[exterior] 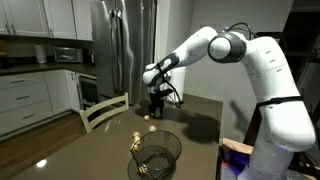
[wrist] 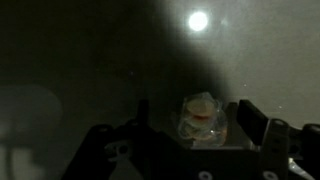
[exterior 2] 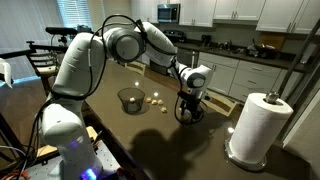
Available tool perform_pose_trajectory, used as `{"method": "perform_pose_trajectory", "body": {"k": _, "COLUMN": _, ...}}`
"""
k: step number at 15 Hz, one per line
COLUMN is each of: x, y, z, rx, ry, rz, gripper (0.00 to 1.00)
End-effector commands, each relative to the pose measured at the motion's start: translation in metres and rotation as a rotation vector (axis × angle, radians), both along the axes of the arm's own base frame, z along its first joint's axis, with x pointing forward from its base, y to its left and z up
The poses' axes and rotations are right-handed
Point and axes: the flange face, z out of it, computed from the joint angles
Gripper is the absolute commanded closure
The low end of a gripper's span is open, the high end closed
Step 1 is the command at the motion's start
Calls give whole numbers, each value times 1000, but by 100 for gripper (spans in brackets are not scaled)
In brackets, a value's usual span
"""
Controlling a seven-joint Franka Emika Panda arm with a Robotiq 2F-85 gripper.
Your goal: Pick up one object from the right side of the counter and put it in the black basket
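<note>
Gripper hangs low over the counter, jaws apart, with a small pale object sitting between them. The object lies closer to one finger than the other and is not yet squeezed, as far as the dark wrist view lets me judge. That straddling pose fits the grasp step: a finger down either side, so closing should take the object cleanly. The basket stands well apart from the gripper, back toward the arm's base, so a lift and a carry inward would be needed. The wrist view shows the object itself, translucent with a touch of red, and a lamp glare on the counter ahead of the fingers. In one exterior view the gripper hides the object, in the other it shows pale between the fingers; both show the basket, small pale bits between basket and gripper, and in an exterior view a paper-towel roll on the gripper's side away from the basket
</note>
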Motion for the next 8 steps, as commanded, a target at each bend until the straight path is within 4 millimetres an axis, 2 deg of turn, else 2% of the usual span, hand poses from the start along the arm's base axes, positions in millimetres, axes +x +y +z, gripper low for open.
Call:
{"method": "perform_pose_trajectory", "body": {"k": 1, "x": 6, "y": -5, "z": 0, "rx": 13, "ry": -12, "rz": -5, "gripper": 41}}
{"method": "perform_pose_trajectory", "body": {"k": 8, "x": 3, "y": -12, "z": 10, "rx": 11, "ry": -24, "rz": -23, "gripper": 87}}
